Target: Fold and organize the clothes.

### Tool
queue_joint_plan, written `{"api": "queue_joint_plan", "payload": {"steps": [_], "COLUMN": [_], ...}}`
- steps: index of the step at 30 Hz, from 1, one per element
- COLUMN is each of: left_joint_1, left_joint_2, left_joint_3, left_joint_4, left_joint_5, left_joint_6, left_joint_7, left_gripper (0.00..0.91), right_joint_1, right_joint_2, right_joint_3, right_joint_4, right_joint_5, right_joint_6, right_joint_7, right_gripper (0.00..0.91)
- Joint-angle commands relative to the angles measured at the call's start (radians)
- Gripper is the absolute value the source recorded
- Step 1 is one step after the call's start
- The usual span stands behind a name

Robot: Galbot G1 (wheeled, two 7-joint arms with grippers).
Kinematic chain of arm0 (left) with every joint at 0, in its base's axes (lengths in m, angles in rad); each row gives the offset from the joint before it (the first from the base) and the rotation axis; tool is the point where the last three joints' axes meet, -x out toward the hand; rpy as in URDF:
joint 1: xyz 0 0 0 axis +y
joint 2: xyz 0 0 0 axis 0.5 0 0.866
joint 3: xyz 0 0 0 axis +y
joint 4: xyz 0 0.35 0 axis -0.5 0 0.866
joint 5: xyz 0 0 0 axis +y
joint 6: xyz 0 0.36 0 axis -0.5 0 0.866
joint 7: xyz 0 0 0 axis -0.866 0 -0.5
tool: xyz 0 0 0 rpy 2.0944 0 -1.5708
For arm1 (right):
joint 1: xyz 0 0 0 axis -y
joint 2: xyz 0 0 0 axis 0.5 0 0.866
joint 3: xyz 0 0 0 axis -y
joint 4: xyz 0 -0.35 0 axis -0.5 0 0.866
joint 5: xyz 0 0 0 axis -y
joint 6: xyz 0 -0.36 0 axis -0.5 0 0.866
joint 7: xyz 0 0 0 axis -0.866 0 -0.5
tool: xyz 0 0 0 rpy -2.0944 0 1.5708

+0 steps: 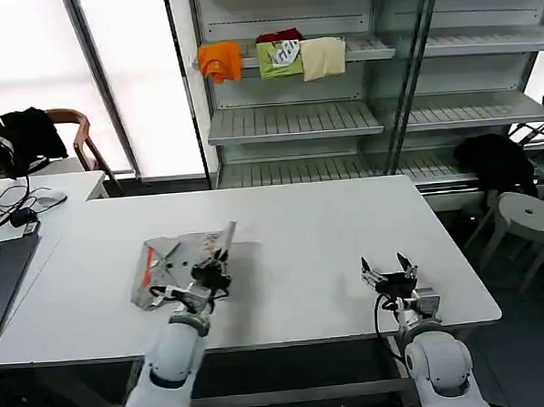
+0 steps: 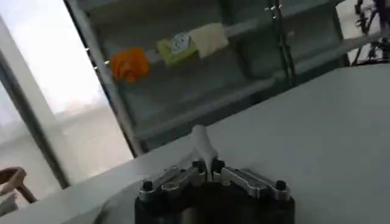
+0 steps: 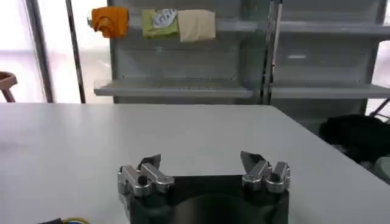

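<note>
A light grey shirt (image 1: 179, 258) lies partly folded on the left half of the white table (image 1: 319, 228), an orange collar lining showing at its left edge. My left gripper (image 1: 213, 266) is shut on a fold of that shirt at its right side. In the left wrist view the grey cloth (image 2: 203, 143) rises from between the closed fingers of the left gripper (image 2: 208, 168). My right gripper (image 1: 389, 268) rests open near the table's front right, nothing between its fingers; the right wrist view shows this right gripper (image 3: 201, 163) above bare tabletop.
A metal shelf rack (image 1: 340, 118) stands behind the table with orange (image 1: 220, 59), green (image 1: 280, 57) and cream (image 1: 323, 57) garments on it. A laptop (image 1: 0, 272) and cables sit on a desk at the left. A white stool (image 1: 526, 217) and black clothing (image 1: 496, 160) are at the right.
</note>
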Motion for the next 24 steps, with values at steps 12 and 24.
{"api": "queue_joint_plan", "payload": {"steps": [12, 24], "left_joint_1": [-0.057, 0.009], "left_joint_2": [-0.064, 0.074], "left_joint_3": [0.170, -0.044], "left_joint_4": [-0.056, -0.171], "left_joint_5": [-0.171, -0.260], "left_joint_6": [0.048, 0.053], "left_joint_7": [-0.105, -0.093], "left_gripper": [0.907, 0.907], "right_joint_1": [0.046, 0.246], "right_joint_2": [0.044, 0.189], "right_joint_3": [-0.084, -0.239], "right_joint_4": [-0.024, -0.182], "right_joint_5": [0.012, 0.395], "right_joint_6": [-0.020, -0.183], "right_joint_7": [0.008, 0.008], "right_gripper": [0.907, 0.907]}}
